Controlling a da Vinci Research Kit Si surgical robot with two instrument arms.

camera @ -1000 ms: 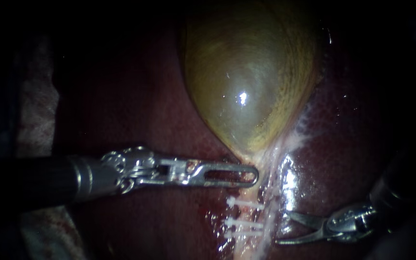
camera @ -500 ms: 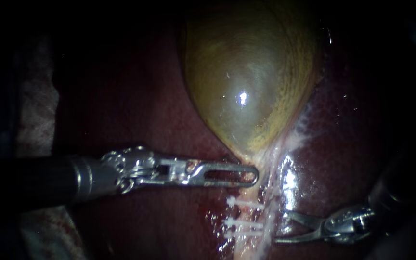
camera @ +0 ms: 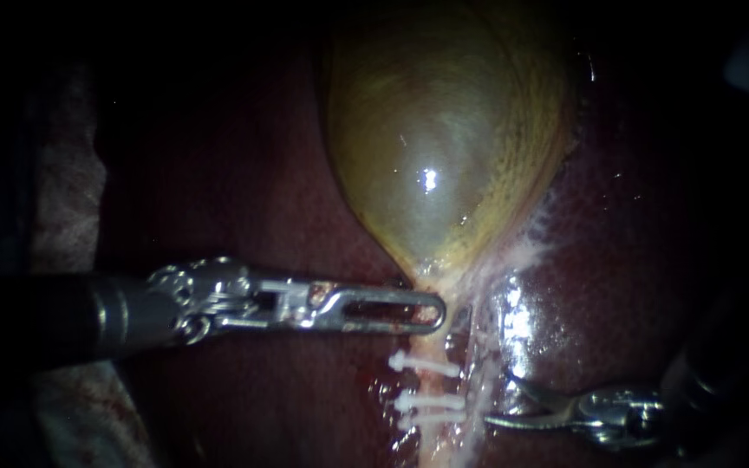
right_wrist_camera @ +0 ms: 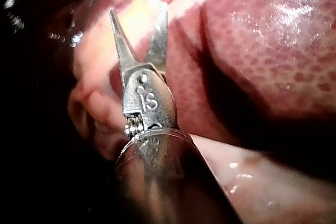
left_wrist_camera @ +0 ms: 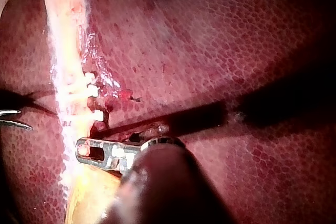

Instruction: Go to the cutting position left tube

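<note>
Right instrument, slim metal shaft tipped with two curved pointed blades: jaws spread in a clear V, gripping nothing, low on the right of the endoscope view. Aimed leftward, straight toward the left tube, the pale cream strand dropping from the neck of the glossy yellow-green gallbladder. Long axis top to bottom in that view, so crossed almost squarely by the blades' line. Marked by three small white clips: one above, two close together below, with a short bare stretch between, judged to be the cutting spot. Not there yet: blade tips near but apart from it, with a second whitish strand lying in between. Probably a matter of easing leftward past that strand without nicking it. Left instrument, dark shaft with a slotted silver tip, resting just above the top clip by the gallbladder neck; nearer the tube, but no blades. Underneath, wet, mottled dark red liver, slick and soft by the look of it. Tight room: clips either side of the gap, left instrument close above, little margin for drift.
</note>
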